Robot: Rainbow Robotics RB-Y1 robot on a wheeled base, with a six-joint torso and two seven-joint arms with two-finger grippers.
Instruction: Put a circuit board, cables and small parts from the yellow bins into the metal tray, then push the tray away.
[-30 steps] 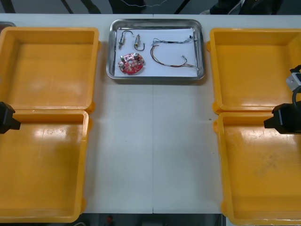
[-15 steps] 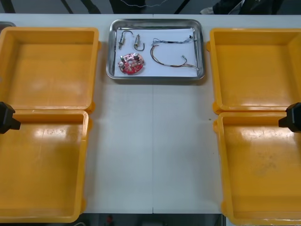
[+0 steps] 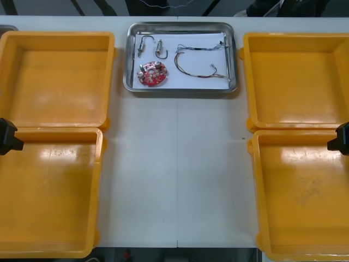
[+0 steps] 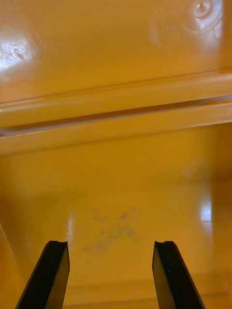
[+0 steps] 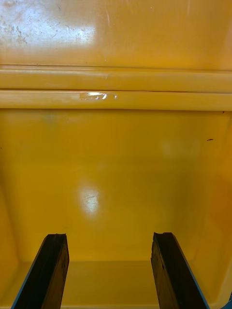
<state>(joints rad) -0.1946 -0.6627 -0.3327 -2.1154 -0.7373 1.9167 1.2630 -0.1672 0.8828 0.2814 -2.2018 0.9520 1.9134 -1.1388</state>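
the metal tray (image 3: 126, 54) is seen at the far middle of the worktop (image 3: 177, 174), between the two far yellow bins (image 3: 57, 79). a round red circuit board (image 3: 151, 74), cables (image 3: 197, 64) and small metal parts (image 3: 150, 47) are laid inside it. the left gripper (image 5: 109, 236) is held over the near left bin (image 3: 49, 191), the right gripper (image 4: 111, 244) over the near right bin (image 3: 302, 191); both pairs of fingers (image 5: 50, 260) are spread wide, with nothing gripped.

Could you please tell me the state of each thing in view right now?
Metal tray: loaded, set between the far bins.
Circuit board: lying in the tray.
Cables: lying in the tray.
Small metal parts: lying in the tray.
Yellow bins: all four look empty.
Left gripper: open, over the near left bin.
Right gripper: open, over the near right bin.
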